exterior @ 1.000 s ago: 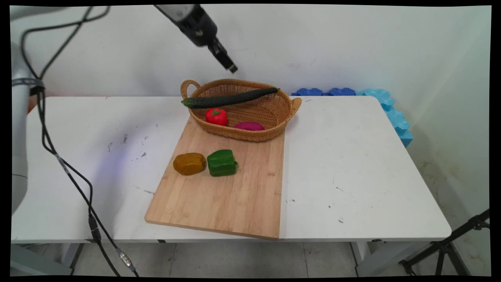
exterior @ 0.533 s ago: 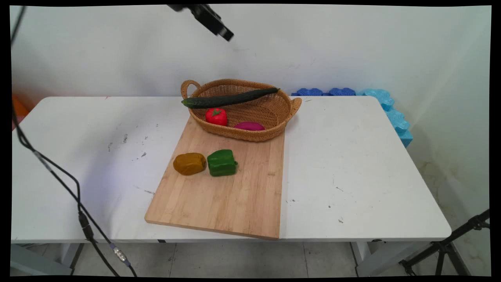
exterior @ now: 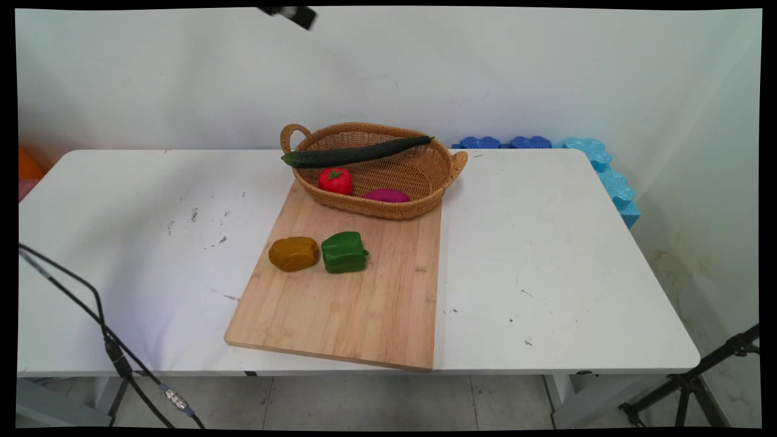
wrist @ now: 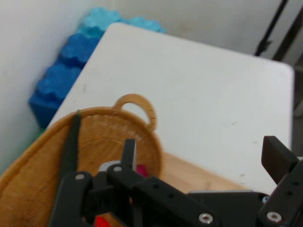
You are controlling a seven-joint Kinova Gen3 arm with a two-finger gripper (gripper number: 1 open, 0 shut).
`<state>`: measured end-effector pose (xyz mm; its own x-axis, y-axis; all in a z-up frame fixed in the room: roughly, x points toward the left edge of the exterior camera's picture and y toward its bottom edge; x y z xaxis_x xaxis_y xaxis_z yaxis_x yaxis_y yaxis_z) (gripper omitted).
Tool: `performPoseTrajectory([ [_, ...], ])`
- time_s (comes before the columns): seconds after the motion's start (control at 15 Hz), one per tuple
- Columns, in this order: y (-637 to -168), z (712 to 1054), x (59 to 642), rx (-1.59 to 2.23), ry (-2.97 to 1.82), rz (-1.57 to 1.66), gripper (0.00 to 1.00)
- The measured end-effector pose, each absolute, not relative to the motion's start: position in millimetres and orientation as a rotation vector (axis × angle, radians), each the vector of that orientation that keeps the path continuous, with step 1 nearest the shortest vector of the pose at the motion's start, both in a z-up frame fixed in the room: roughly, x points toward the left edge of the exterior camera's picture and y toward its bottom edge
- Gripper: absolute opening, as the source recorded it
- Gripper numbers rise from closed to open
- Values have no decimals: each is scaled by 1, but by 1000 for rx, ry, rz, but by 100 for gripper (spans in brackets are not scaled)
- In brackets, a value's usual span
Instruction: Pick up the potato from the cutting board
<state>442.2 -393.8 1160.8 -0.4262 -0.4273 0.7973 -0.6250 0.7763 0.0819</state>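
Black gripper (exterior: 301, 16) high at top edge, fingers (wrist: 277, 153) spread apart, gripping nothing. Wicker basket (exterior: 425, 203) below, on far end of wooden board (exterior: 358, 309). Cucumber (exterior: 355, 152) lies across rim; tomato (exterior: 335, 180) and purple piece (exterior: 386, 195) inside. Brown potato (exterior: 294, 253) touching green pepper (exterior: 343, 252) mid-board. White table (exterior: 546, 255) beneath; blue foam (exterior: 598, 161) behind.

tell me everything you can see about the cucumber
The cucumber is long, slim, dark green and slightly curved. It lies across the top of the wicker basket, bridging it from the left rim near the handle to the far right rim, with its thicker left end poking out past the rim. It rests above the red tomato without touching it. Nothing grips it.
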Motion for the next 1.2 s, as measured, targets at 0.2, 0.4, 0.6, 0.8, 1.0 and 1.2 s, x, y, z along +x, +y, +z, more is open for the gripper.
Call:
performPoseTrajectory([
  [0.2, -357, 1160, 468, 777, -2009, 244, 100],
  [0.4, -311, 1147, 493, 758, -1970, 217, 100],
  [0.6, -274, 1131, 512, 741, -1957, 203, 100],
  [0.8, -248, 1114, 529, 725, -1981, 196, 100],
  [1.0, -230, 1095, 540, 712, -2059, 195, 100],
  [1.2, -226, 1077, 541, 736, -2151, 205, 100],
])
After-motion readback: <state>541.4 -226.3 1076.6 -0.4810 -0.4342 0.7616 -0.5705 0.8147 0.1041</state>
